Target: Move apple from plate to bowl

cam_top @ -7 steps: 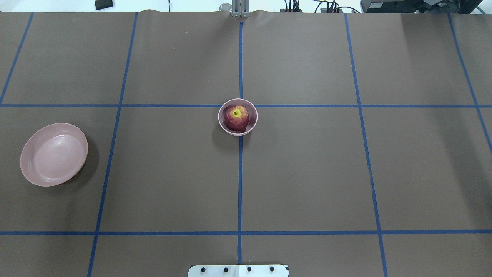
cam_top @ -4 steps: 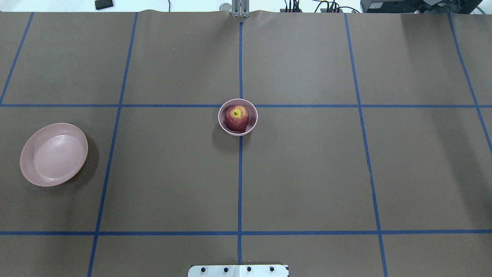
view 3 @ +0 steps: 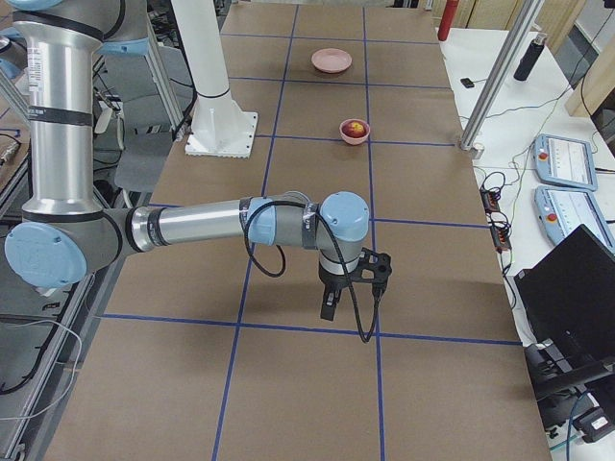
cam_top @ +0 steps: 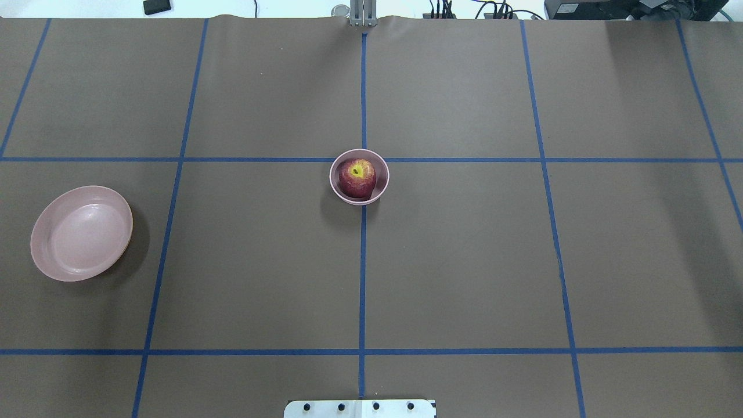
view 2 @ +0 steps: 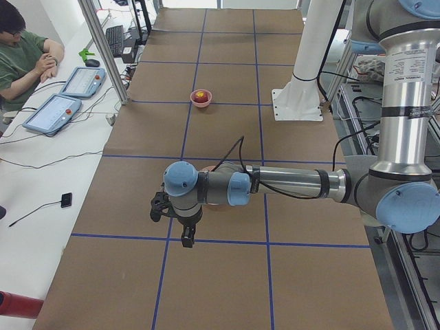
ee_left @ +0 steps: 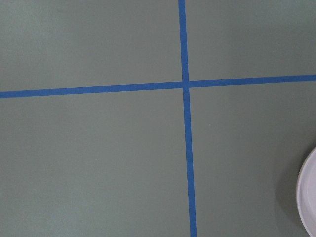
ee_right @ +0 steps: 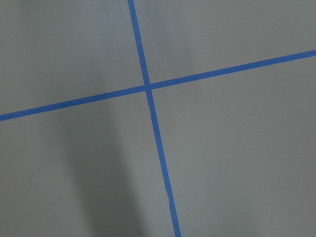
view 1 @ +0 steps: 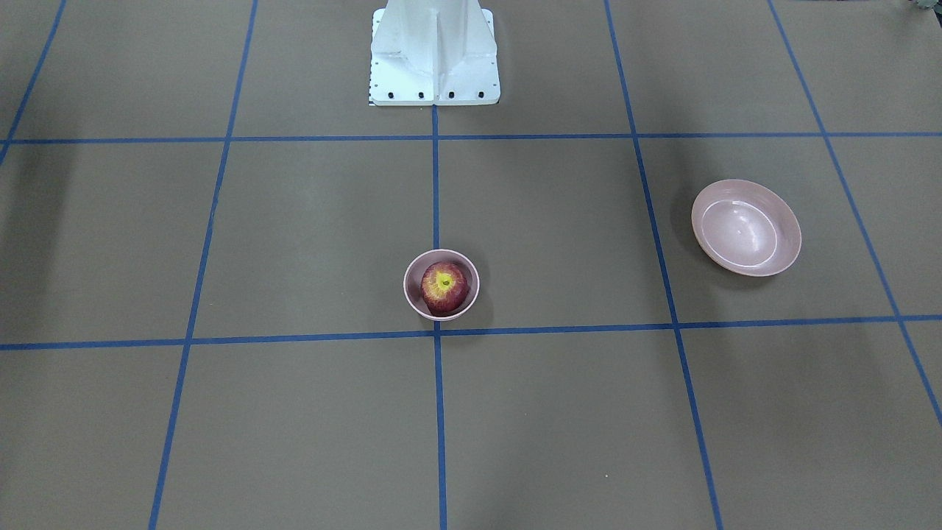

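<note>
The dark red apple (cam_top: 357, 177) with its yellow-green stem patch sits inside the small pink bowl (cam_top: 383, 174) at the table's middle; they also show in the front view, apple (view 1: 444, 287) in bowl (view 1: 407, 288). The wide pink plate (cam_top: 81, 232) lies empty at the table's left, and its edge shows in the left wrist view (ee_left: 308, 197). My left gripper (view 2: 186, 237) hangs above the table near the plate; I cannot tell if it is open or shut. My right gripper (view 3: 329, 307) hangs over the table's right part, far from the bowl; I cannot tell its state either.
Blue tape lines divide the brown table cover into squares. The white robot base (view 1: 434, 51) stands at the table's near edge. An operator (view 2: 24, 55) sits at a side desk with tablets (view 2: 53, 113). Metal frame posts (view 3: 495, 77) stand along the far edge.
</note>
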